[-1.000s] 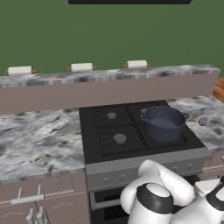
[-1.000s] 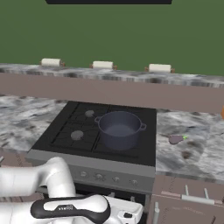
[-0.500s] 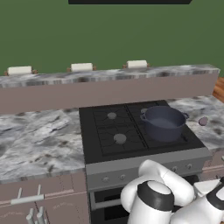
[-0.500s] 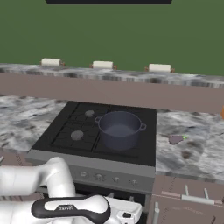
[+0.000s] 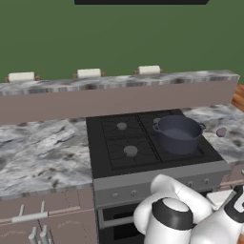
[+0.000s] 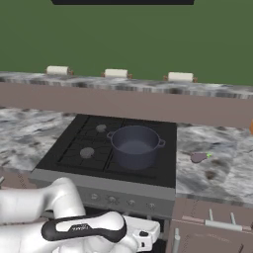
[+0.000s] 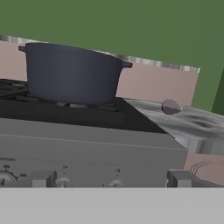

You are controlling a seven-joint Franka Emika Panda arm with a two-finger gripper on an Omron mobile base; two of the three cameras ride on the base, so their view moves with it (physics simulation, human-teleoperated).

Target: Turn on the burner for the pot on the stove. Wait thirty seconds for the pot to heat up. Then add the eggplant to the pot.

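Dark pot (image 5: 178, 134) is sitting upright on the stove (image 5: 119, 159), eggplant (image 6: 198, 157) lying on the surface (image 6: 217, 163) beside; tool (image 7: 109, 179) is gaping empty.

The left base view looks forward and down from high behind the arm, the black four-burner cooktop (image 5: 143, 143) at centre and the deep dark blue-grey pot (image 5: 178, 133) toward 2 o'clock. The right base view shares both, the pot (image 6: 135, 146) central. The hand view sits low and close before the stove's grey front panel (image 7: 87, 153), facing the pot (image 7: 70, 74) at 11 o'clock.
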